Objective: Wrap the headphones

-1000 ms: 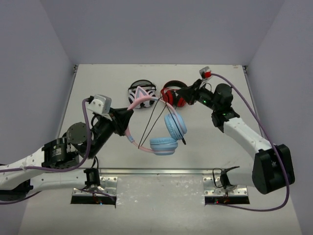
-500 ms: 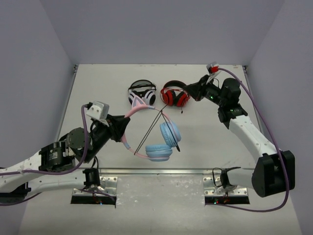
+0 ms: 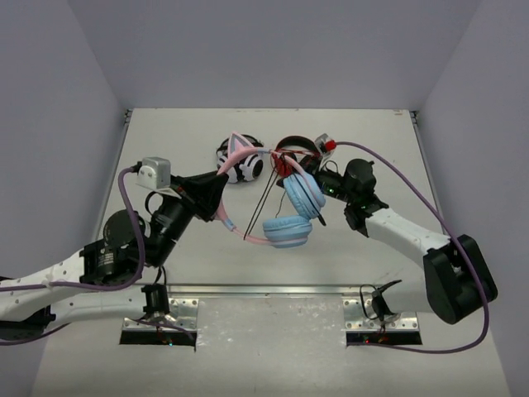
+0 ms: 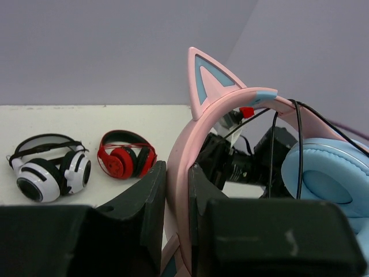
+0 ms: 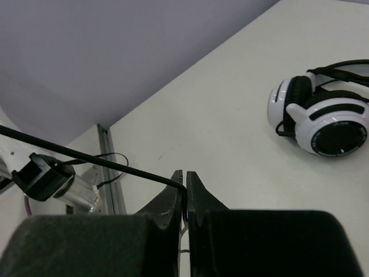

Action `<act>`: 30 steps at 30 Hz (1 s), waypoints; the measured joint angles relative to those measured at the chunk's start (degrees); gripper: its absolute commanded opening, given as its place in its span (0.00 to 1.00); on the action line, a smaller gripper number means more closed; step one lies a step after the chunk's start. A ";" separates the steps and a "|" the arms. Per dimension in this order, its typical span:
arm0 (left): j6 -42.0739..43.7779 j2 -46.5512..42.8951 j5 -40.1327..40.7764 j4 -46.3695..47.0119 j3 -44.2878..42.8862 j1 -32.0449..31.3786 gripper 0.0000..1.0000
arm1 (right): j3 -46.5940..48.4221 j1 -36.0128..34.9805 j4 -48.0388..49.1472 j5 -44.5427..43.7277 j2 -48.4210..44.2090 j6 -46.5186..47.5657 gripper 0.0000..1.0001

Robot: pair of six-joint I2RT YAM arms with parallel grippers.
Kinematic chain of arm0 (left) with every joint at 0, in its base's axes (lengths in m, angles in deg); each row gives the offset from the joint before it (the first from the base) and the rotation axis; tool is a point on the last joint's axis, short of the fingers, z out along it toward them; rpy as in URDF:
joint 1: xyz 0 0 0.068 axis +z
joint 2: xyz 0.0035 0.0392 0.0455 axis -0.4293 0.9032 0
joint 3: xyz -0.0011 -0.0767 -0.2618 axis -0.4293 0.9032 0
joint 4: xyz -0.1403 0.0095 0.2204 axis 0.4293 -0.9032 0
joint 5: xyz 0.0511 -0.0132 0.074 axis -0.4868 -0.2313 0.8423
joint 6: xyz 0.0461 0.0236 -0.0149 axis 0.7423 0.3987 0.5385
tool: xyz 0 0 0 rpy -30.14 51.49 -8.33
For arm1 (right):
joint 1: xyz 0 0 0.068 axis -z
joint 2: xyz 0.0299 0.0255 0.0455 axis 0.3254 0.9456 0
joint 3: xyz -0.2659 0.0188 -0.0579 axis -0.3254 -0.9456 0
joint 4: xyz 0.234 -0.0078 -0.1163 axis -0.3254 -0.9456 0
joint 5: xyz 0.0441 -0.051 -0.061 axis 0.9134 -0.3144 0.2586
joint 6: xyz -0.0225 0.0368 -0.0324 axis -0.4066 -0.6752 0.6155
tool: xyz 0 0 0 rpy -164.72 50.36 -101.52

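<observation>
The headphones, with a pink cat-ear headband (image 3: 234, 155) and light blue earcups (image 3: 302, 195), hang above the table's middle. My left gripper (image 3: 221, 202) is shut on the headband (image 4: 183, 167), and one cat ear (image 4: 209, 83) stands above its fingers. The thin black cable (image 3: 266, 192) runs in lines across the headband arc and over an earcup (image 4: 330, 176). My right gripper (image 3: 309, 176) is close behind the upper earcup. It is shut on the cable (image 5: 86, 156), which bends into the right gripper (image 5: 185, 193) from the left.
White-and-black headphones (image 3: 248, 165) and red-and-black headphones (image 3: 291, 150) lie on the table behind the held pair. Both also show in the left wrist view, white (image 4: 49, 173) and red (image 4: 124, 161). The white pair shows in the right wrist view (image 5: 323, 121).
My left gripper has raised the headphones and swung them back and to the right. My right gripper has moved left and nearer with the cable, to close behind the earcups.
</observation>
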State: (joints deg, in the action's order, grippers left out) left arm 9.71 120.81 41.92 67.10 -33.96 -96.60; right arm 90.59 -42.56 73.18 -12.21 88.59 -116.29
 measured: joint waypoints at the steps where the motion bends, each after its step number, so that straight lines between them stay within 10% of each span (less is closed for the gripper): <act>1: 0.42 0.92 0.57 1.92 -0.07 0.00 0.00 | -0.50 -1.18 2.12 -0.04 0.48 -0.87 0.01; 17: 8.24 9.57 8.00 20.98 -4.31 0.00 0.00 | -8.46 -11.89 31.95 -0.46 5.77 -14.91 0.04; 30: 19.67 12.74 17.09 34.16 -4.83 0.00 0.00 | -8.92 -17.18 34.07 -2.64 6.71 -14.38 0.03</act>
State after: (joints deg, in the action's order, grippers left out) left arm 29.38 133.55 59.01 101.26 -38.79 -96.60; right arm 81.67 -59.74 107.26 -14.85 95.30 -130.67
